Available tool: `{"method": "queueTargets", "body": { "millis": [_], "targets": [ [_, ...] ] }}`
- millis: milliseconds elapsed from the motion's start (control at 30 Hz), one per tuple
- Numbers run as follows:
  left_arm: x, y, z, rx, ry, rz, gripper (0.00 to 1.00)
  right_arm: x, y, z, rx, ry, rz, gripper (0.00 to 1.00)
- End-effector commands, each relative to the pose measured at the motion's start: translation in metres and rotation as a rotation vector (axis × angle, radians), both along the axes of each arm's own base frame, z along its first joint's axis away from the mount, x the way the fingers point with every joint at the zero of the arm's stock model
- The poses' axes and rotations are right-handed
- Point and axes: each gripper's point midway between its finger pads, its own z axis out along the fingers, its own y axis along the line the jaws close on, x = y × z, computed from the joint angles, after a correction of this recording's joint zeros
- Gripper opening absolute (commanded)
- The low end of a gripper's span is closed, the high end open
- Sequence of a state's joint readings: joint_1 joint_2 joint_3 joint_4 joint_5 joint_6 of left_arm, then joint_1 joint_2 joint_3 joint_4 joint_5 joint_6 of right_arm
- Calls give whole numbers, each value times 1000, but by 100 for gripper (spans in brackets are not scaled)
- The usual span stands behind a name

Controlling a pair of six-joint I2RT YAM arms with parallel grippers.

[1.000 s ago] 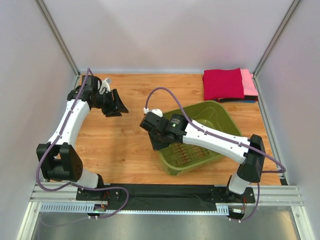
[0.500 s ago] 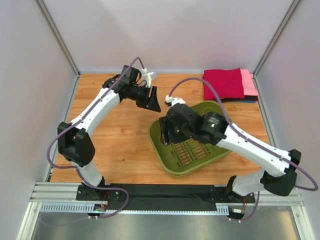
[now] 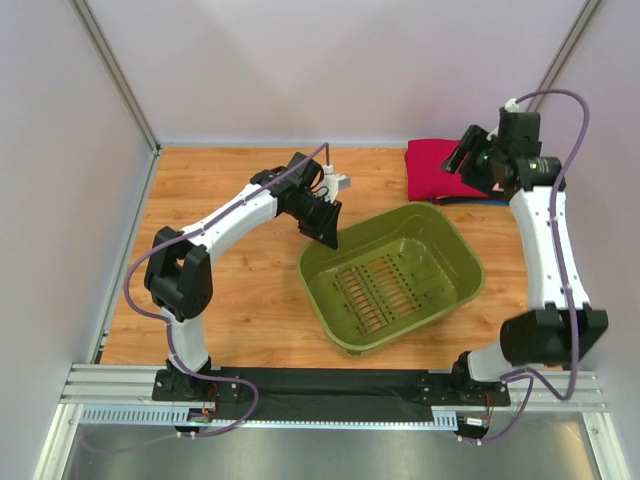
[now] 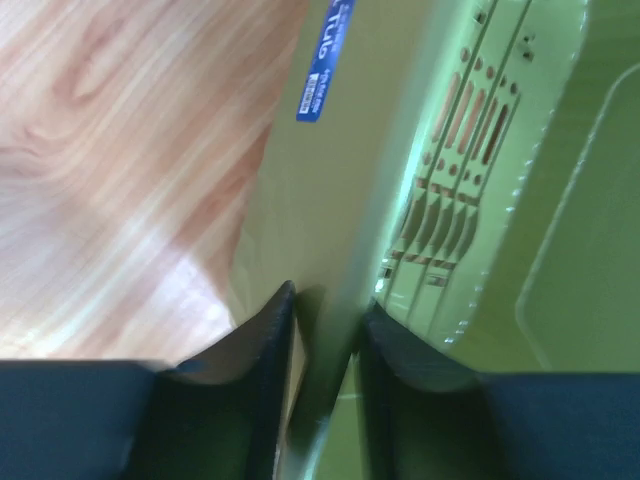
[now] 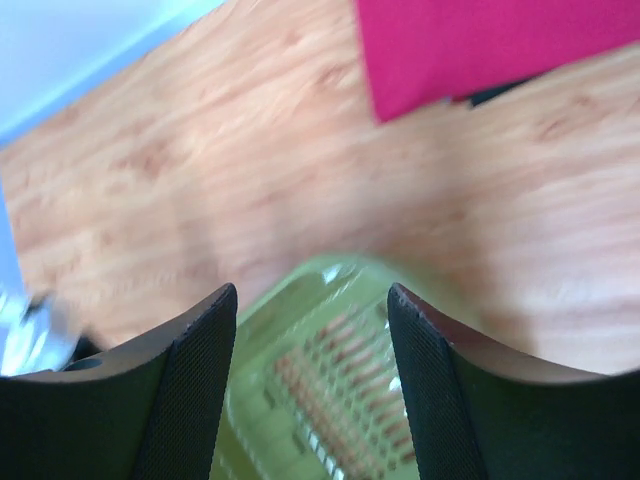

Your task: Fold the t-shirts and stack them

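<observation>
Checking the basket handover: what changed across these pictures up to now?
The right gripper released the basket's near-left rim and swung away to the far right, open, by the red t-shirt. The left gripper crossed from the far left and now straddles the basket's far-left rim; whether it has clamped is unclear. The basket stayed put. The red t-shirt stayed put.

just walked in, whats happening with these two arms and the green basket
The left gripper has its fingers on either side of the olive-green basket's left rim; the blurred wrist view doesn't show whether it is clamped. The right gripper hangs open and empty above the far right corner, by the folded t-shirt stack, crimson on top. The basket holds no shirts.
</observation>
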State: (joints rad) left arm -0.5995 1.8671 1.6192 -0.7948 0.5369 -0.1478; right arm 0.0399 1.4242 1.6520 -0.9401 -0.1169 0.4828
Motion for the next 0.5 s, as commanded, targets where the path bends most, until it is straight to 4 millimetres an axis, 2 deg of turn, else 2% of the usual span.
{"method": "queueTargets", "body": {
  "millis": [0, 33, 67, 100, 133, 167, 233, 267, 300, 333, 367, 400, 467],
  "targets": [
    [17, 12, 4, 57, -90, 49, 31, 59, -38, -12, 45, -33, 22, 63],
    [19, 19, 4, 87, -105, 78, 22, 71, -49, -2, 34, -63, 3, 63],
    [21, 23, 6, 108, -119, 97, 10, 81, -58, -5, 30, -60, -10, 64],
    [23, 29, 7, 132, -133, 120, 6, 95, -77, -23, 30, -23, -38, 64],
    [26, 39, 15, 154, -158, 156, 3, 104, -87, -23, 30, -31, -52, 65],
    [41, 59, 15, 233, -198, 254, 0, 117, -105, -31, 56, -27, -72, 65],
    [54, 88, 27, 320, -234, 355, 0, 132, -123, -37, 78, -33, -91, 65],
    [59, 97, 32, 325, -239, 391, 0, 147, -132, -47, 80, -24, -90, 65],
    [68, 114, 37, 331, -241, 447, 0, 153, -145, -52, 76, -19, -103, 65],
    [70, 123, 43, 318, -244, 479, 0, 157, -150, -62, 68, 1, -94, 65],
    [73, 129, 46, 302, -240, 507, 1, 172, -156, -69, 71, 0, -83, 65],
    [77, 142, 47, 300, -234, 547, 1, 176, -164, -76, 69, 10, -84, 65],
    [77, 156, 53, 307, -262, 579, 1, 188, -178, -92, 53, 30, -75, 65]
  ]
}}
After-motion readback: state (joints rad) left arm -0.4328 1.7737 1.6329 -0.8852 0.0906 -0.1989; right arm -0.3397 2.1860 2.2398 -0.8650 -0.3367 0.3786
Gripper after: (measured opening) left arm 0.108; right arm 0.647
